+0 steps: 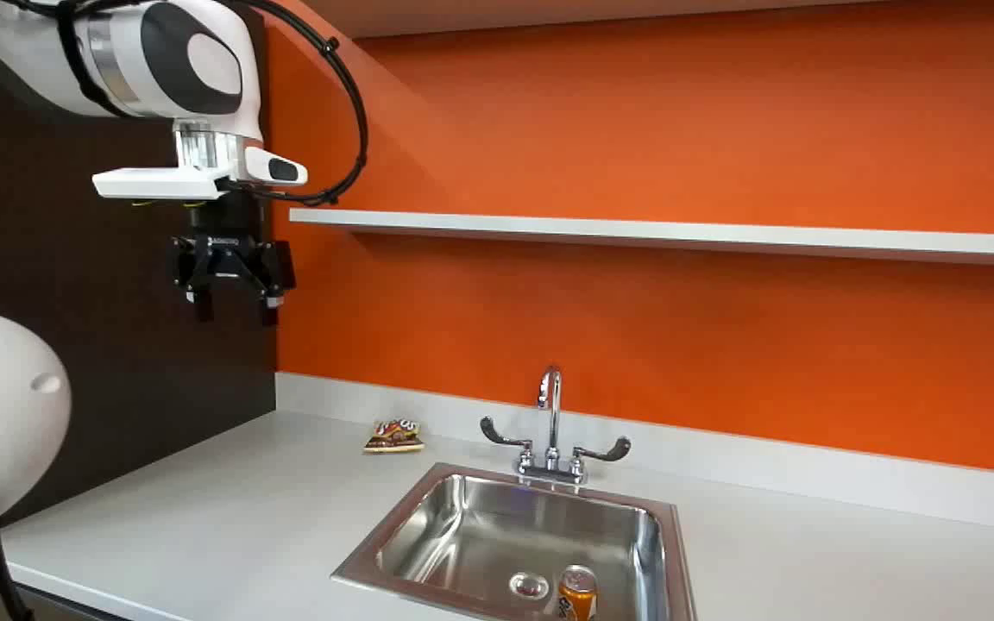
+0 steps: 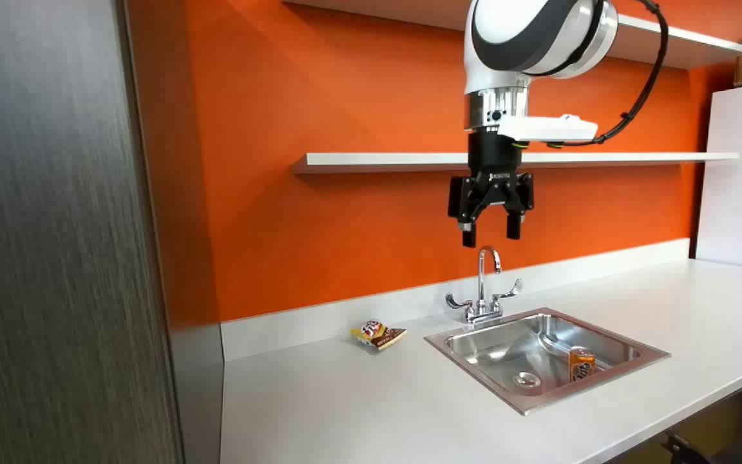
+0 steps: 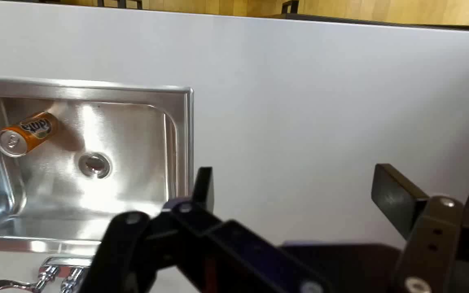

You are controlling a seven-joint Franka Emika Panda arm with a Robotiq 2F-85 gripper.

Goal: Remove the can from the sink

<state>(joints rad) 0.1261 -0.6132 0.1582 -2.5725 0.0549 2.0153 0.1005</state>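
An orange soda can stands upright in the steel sink. It shows in both exterior views (image 1: 579,595) (image 2: 581,365) and at the left of the wrist view (image 3: 31,132). The sink (image 1: 386,526) is set in the counter, and its rim also shows in the wrist view (image 3: 96,92). The can is beside the drain, near the sink's front side. My gripper (image 1: 236,310) is high above the counter, off to the side of the sink and well apart from the can. Its fingers are spread with nothing between them, as the wrist view also shows (image 3: 297,189).
A chrome faucet (image 1: 553,423) with two lever handles stands at the sink's back edge. A small snack bag (image 2: 379,335) lies on the counter near the back wall. A white shelf (image 1: 670,231) runs along the orange wall. A dark panel (image 1: 117,345) closes one end of the counter.
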